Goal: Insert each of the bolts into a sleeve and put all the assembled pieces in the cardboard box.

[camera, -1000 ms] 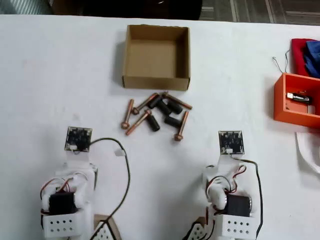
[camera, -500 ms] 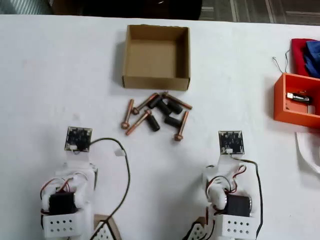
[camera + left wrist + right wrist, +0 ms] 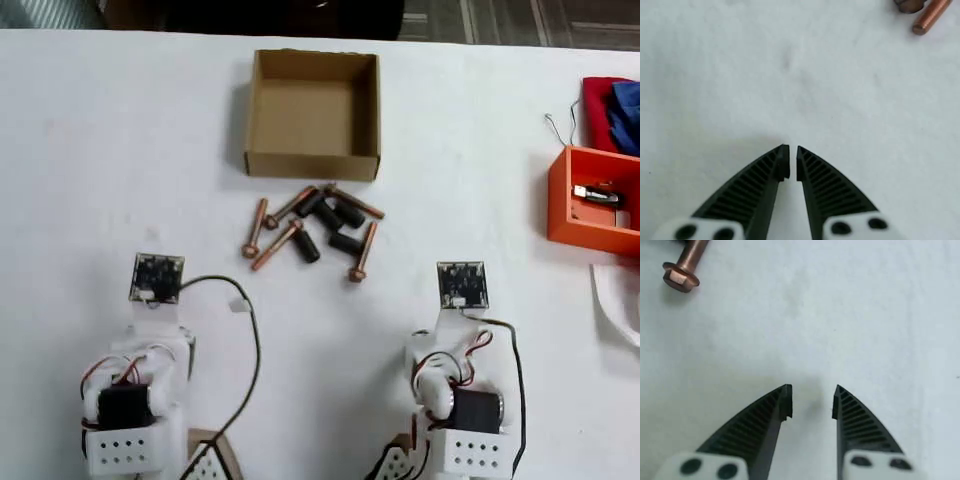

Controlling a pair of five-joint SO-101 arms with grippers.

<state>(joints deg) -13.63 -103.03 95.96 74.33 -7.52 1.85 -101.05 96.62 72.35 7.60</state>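
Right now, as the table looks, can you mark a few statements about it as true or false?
1. The cardboard box is empty. True.
2. The left gripper holds a bolt. False: it holds nothing.
3. The bolts and sleeves lie on the table between the box and the arms. True.
4. The right gripper is shut. False: its jaws stand apart, with nothing between them.
5. The orange bin touches the cardboard box. False: it stands well apart, off to one side.
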